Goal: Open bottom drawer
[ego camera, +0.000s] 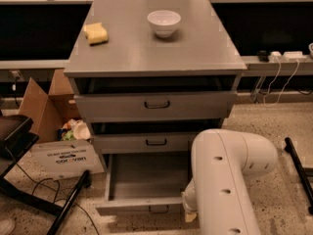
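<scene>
Grey steel makes up the bench (pixel 156 58), and the bottom drawer (pixel 146 177) sits at floor level under its front edge. It stands drawn well out toward the camera, with its plain tray bare. Its narrow front panel runs parallel to that front edge, and its small dark handle (pixel 157 209) is at the centre. The gripper (pixel 190 210) hangs low below the bench's front right corner, at the right end of the drawer's front panel, so the handle lies just beside it toward the front left corner. The bulky white arm (pixel 230 180) hides much of it, and I cannot tell whether the jaws are wide, narrow or holding anything. Judging from this, the drawer looks nearly or fully open. Any further pull would run straight out from the front edge, along the tray's sliding axis. Above it are the middle drawer (pixel 146 142) and the top drawer (pixel 154 104), each with a dark gap over its front, and neither is in the way. A white bowl (pixel 164 22) and a yellow sponge (pixel 96 33) rest around the middle of the bench's depth, well apart from the work. Off the front left corner lie a white labelled box (pixel 63 158), a cardboard box (pixel 39 106) and a black stand leg (pixel 73 195). The leg is near the drawer's left front corner but clear of its path.
</scene>
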Robot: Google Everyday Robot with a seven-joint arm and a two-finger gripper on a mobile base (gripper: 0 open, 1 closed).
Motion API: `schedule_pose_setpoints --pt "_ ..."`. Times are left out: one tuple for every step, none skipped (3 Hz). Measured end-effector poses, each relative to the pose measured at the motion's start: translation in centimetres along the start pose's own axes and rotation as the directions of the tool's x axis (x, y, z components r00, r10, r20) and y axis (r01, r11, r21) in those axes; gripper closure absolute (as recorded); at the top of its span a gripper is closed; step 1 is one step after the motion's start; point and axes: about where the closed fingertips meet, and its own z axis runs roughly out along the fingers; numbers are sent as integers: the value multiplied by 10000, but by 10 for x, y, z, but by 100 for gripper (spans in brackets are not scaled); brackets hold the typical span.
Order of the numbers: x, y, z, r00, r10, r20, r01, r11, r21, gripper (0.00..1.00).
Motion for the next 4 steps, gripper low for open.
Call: schedule_pose_setpoints --pt "-2 -2 -2 10000 4 -2 -4 10000 -2 61" --pt "10 8 -7 9995 264 -177 -267 9996 -131 85" --pt "22 12 -14 9983 394 -438 -401 9991 -154 100" --pt "26 24 -16 9966 635 -526 -650 9975 -287 100"
